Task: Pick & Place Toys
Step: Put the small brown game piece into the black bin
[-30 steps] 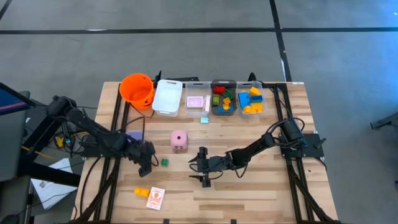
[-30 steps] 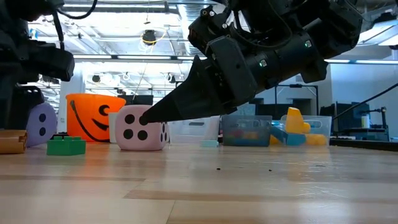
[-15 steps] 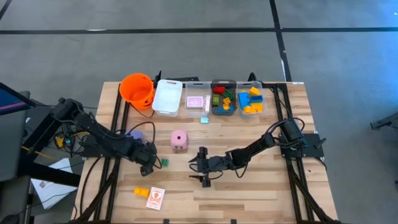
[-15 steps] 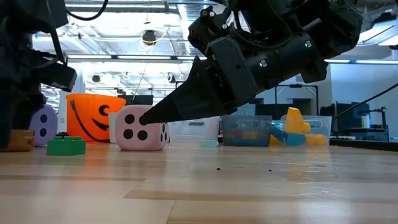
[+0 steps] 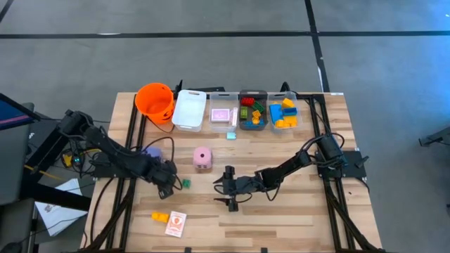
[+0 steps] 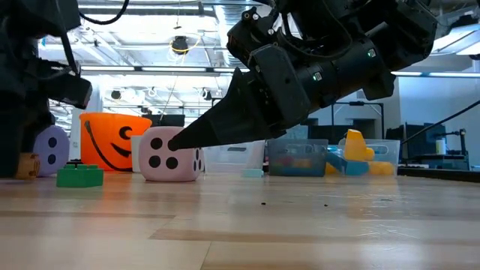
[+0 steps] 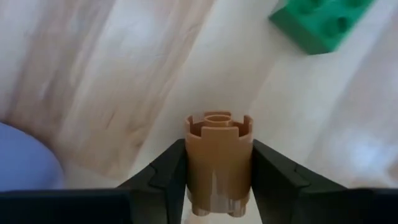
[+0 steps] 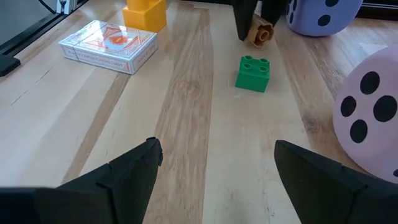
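Observation:
A tan round brick (image 7: 217, 162) sits between the fingers of my left gripper (image 5: 169, 185), left of the table's middle; it also shows in the right wrist view (image 8: 261, 34) and the low view (image 6: 28, 165). A green brick (image 5: 186, 183) lies flat on the table just to its right. A purple die (image 5: 150, 152) stands behind the left gripper, and a pink die (image 5: 202, 158) stands farther right. My right gripper (image 5: 225, 188) stands open near the table's middle, its fingers pointing toward the left edge, with nothing between them. My left gripper has the tan round brick's curved sides (image 7: 194, 163) pinched between its two fingers, the brick lying along them with its studded end away from the wrist. The fingers (image 8: 245, 18) come down from above. The brick is tilted at table level; whether it is lifted, I cannot tell.
An orange bucket (image 5: 155, 100), a white bin (image 5: 189, 109) and three clear bins (image 5: 253, 110) stand in a row along the far edge. A yellow brick (image 5: 161, 217) and a card box (image 5: 176, 222) lie near the front left.
My left gripper has shifted a little toward the table's right edge and come around the tan brick, which now shows half hidden behind a dark finger in the low view.

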`<state>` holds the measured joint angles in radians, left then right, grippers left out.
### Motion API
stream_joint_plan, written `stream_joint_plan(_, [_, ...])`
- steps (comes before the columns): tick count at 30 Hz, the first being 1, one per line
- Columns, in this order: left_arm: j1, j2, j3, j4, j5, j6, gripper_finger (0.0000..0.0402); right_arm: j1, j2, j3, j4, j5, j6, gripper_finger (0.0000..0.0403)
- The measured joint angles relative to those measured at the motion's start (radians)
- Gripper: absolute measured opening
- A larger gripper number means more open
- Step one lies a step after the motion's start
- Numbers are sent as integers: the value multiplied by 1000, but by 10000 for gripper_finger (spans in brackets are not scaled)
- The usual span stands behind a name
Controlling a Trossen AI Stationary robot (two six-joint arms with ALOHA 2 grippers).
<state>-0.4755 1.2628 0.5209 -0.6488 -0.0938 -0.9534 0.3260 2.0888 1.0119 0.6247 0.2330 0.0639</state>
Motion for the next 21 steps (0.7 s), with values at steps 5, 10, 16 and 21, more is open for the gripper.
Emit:
stream_joint_plan(5, [10,-107,-2,45,18,-16,132,0,0,0,2,2,44,311])
stream_joint_plan(10, [52,-236,-2,164,-66,-9,132,-1,1,1,60,15,102,311])
stream_joint_plan(16, [141,-341,0,466,-162,231,132,-1,-67,1,23,61,87,311])
stream_joint_plan(21, [219,-349,2,776,-159,450,132,16,-173,1,-68,208,15,311])
